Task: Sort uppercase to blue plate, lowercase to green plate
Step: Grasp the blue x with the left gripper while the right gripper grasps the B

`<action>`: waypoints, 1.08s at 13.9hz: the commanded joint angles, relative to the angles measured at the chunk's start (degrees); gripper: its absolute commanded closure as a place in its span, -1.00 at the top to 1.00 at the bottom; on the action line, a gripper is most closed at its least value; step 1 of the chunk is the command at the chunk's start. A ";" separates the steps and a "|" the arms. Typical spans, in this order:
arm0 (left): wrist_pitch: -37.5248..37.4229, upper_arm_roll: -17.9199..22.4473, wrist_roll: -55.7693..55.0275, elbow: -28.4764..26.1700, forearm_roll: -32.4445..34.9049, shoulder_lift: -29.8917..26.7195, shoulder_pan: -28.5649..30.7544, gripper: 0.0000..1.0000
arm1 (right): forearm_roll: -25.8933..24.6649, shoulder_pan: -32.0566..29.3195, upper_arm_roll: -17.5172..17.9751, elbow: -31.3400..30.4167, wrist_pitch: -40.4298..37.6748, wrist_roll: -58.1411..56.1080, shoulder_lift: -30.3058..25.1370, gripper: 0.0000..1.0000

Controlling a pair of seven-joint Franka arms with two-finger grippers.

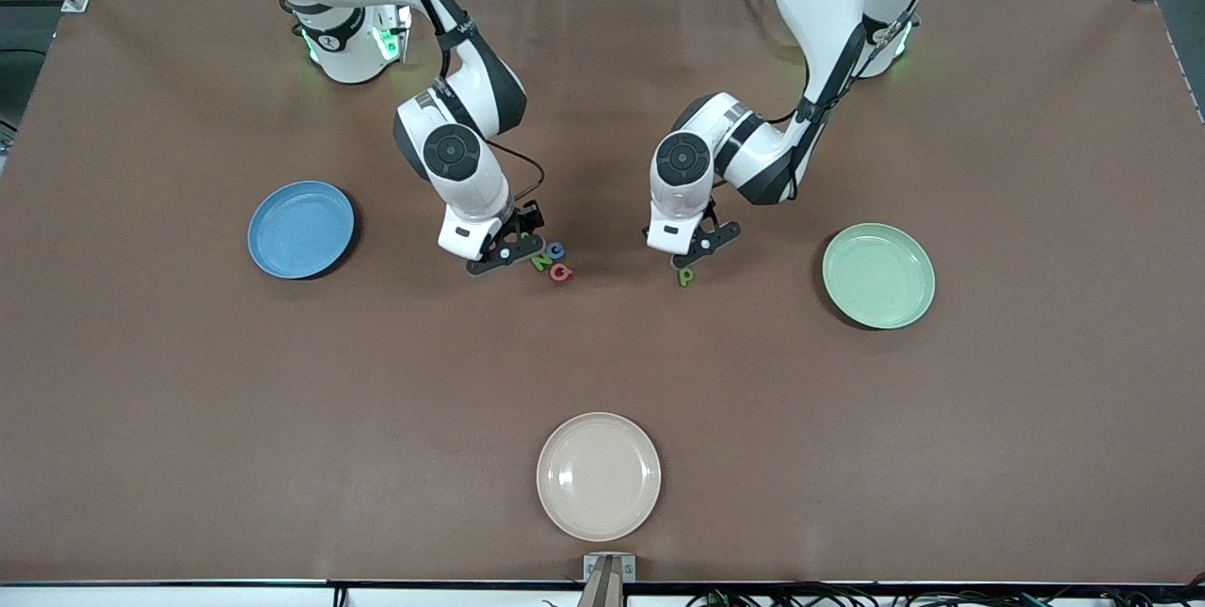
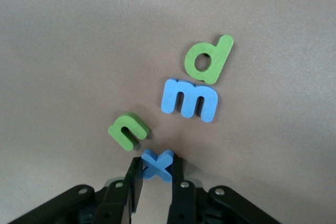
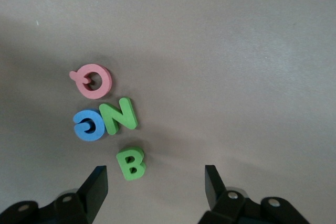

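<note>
Lying nearest the front camera, a cream plate (image 1: pixel 599 476) sat unused on the counter (image 1: pixel 188 400). Farther than it, the left end effector (image 2: pixel 156 174) was clenched on the blue x (image 2: pixel 157 164), probably bound for the green plate (image 1: pixel 878 275); three lowercase letters lay just beside. The right end effector (image 3: pixel 155 184) stood spread just beside the green B (image 3: pixel 131 163), one of four uppercase letters, the blue plate (image 1: pixel 300 229) at its end.

Letters (image 1: pixel 551 261) between plates (image 1: pixel 300 229) — mid-table.
</note>
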 commanded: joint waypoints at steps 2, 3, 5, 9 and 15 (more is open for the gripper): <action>0.77 0.10 -1.52 -0.10 0.82 -0.41 -0.33 -0.72 | -0.73 1.12 -0.52 -0.02 0.97 0.73 1.10 0.65; 0.41 0.10 -1.44 0.07 0.56 -1.29 -0.33 -0.75 | -0.73 1.21 -0.52 -0.02 0.97 0.73 1.19 0.65; -2.64 0.10 -0.65 0.16 0.12 -4.10 0.10 -0.79 | -0.73 1.65 -0.52 -0.02 0.97 0.82 1.63 0.64; -15.90 0.10 8.45 0.78 -2.16 -12.35 2.73 -0.85 | -0.73 3.40 -0.52 -0.02 1.23 0.82 2.24 0.63; -22.53 0.28 31.74 -8.08 -0.85 -23.34 14.15 -0.89 | -0.82 4.20 -0.52 0.06 1.41 0.82 2.51 0.58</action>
